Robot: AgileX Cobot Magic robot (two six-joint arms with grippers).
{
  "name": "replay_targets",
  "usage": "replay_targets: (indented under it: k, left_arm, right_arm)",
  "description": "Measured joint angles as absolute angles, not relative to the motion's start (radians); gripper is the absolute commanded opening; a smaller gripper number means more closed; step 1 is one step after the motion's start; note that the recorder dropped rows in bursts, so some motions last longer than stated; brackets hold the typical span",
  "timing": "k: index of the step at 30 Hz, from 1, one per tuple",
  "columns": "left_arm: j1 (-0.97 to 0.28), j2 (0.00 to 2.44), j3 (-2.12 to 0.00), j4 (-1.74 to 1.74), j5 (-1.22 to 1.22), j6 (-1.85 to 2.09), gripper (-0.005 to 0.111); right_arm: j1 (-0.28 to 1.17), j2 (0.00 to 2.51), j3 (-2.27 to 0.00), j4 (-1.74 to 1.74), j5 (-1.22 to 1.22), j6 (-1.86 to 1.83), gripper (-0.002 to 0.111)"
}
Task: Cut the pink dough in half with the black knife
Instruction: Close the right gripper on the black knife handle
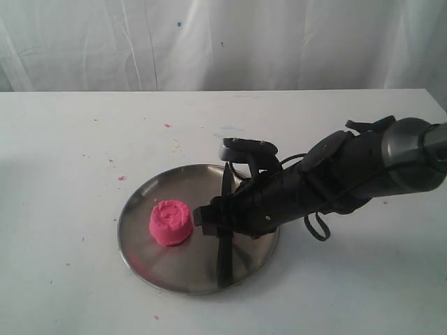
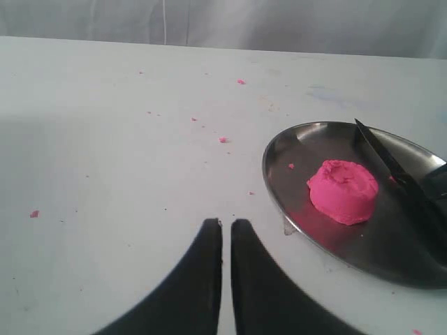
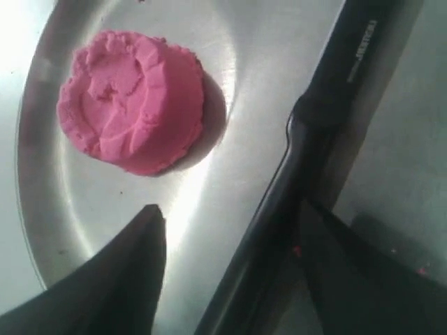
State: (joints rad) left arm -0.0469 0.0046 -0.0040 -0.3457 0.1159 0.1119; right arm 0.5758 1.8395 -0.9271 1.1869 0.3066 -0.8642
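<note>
The pink dough is one squat lump with a dimpled top, sitting on the round steel plate. Beside it the black knife lies across the plate. My right gripper is open and low over the plate. Its fingers straddle the knife's handle, one finger on the dough's side and apart from the dough. My left gripper is shut on nothing above bare table, short of the plate's rim; the exterior view does not show it.
Tiny pink crumbs are scattered over the white table. A white curtain hangs behind the table's far edge. My right arm reaches in from the right above the table.
</note>
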Motion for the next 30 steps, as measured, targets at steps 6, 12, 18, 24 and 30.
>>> replay_targets:
  k: [6,12,18,24,30]
  left_arm:
    - [-0.047,0.005,-0.004,-0.346,0.116,0.112,0.012]
    - [-0.047,0.005,-0.004,-0.346,0.116,0.112,0.012]
    - [-0.047,0.005,-0.004,-0.346,0.116,0.112,0.012]
    - [-0.047,0.005,-0.004,-0.346,0.116,0.112,0.012]
    - [-0.047,0.005,-0.004,-0.346,0.116,0.112,0.012]
  right_arm:
    - [0.578,1.784,-0.927,0.798,0.276,-0.653,0.054]
    - [0.587,1.746,-0.96,0.208,0.393,-0.07,0.054]
    - [0.702,1.744,-1.026,0.0,0.483,0.226,0.054]
    - [0.708,1.811,-1.036,-0.005,0.417,0.399,0.054]
    - [0.708,1.899,-1.045,0.0,0.376,0.407,0.054]
